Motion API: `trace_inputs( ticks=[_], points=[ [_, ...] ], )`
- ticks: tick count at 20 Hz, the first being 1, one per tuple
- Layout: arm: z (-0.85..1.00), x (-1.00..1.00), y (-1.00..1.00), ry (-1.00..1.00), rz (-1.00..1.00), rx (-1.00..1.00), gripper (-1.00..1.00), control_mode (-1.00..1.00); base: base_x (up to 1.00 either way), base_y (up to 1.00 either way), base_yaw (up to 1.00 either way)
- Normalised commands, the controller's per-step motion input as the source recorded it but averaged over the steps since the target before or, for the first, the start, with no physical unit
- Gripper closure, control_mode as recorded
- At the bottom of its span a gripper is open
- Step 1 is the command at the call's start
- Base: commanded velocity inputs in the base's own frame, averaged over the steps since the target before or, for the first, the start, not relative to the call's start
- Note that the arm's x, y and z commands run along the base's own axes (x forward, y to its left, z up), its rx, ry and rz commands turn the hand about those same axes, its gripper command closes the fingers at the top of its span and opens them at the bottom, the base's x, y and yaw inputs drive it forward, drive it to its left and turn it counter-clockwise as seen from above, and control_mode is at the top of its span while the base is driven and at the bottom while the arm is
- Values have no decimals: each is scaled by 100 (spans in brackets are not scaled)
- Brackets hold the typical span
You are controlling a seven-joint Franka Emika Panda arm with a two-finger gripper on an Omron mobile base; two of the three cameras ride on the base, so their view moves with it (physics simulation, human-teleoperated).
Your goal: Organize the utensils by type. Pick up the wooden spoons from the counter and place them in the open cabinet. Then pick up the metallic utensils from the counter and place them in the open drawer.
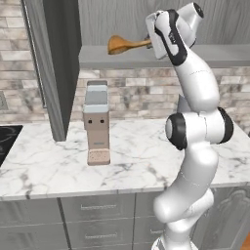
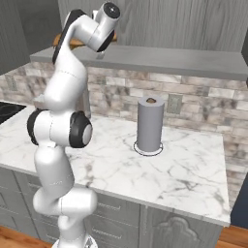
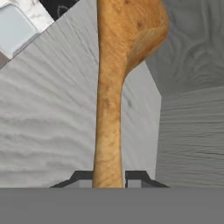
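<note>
Your gripper (image 3: 109,177) is clamped on the handle of a spoon (image 1: 128,44), up at the cabinet shelf (image 1: 117,57). The spoon lies about level over the shelf, its long axis running straight out from the fingers, bowl leading. It is orange-brown wood with a round bowl.

An orange-brown wooden spoon (image 1: 126,45) lies level just above the grey cabinet shelf (image 1: 117,57), bowl outward.

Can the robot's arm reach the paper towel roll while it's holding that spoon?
Probably not yet: the gripper is shut on the wooden spoon up at the cabinet shelf, far above the paper towel roll.
</note>
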Motion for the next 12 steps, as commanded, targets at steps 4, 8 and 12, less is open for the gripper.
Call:
trace_inputs(
  ticks=[4,8,12],
  points=[
    [-15,48,27,-3,0,0,100,-100,0,0,0],
    [-26,32,28,-6,0,0,100,-100,0,0,0],
    [-40,16,27,-1,0,0,-100,-100,0,0,0]
  ],
)
